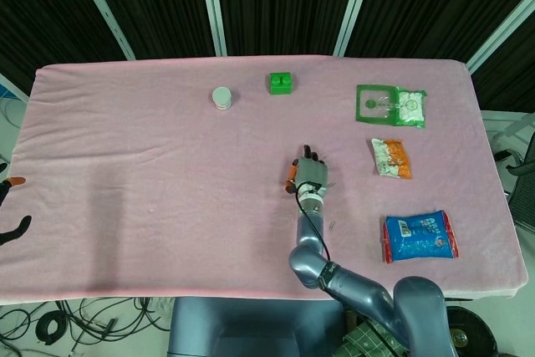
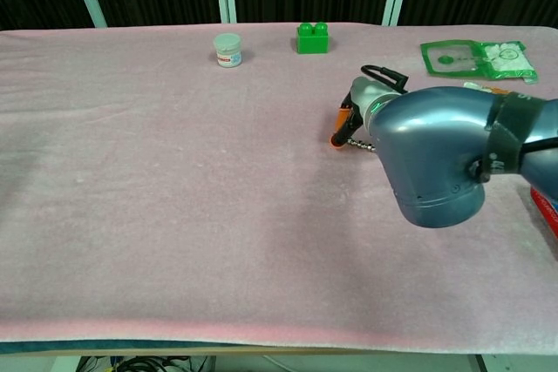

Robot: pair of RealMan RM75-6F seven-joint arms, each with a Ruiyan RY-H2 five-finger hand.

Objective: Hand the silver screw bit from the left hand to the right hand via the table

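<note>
Head view: the right hand (image 1: 311, 175) rests near the tabletop's (image 1: 125, 165) middle, fingers curled down over something too small to identify; whether it grips the silver screw bit cannot be told. The left hand (image 1: 12, 206) shows only dark and orange fingertips, spread apart and empty, at the left edge.

Chest view: the right arm blocks most of that hand; orange fingertips (image 2: 338, 134) touch the cloth. A green block (image 2: 312, 38) and a white jar (image 2: 227, 49) stand near the far edge.

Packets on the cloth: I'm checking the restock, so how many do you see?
3, all on the right: green-and-white packet at the back, orange-and-white packet below it, blue packet nearest. None seems hidden.
</note>
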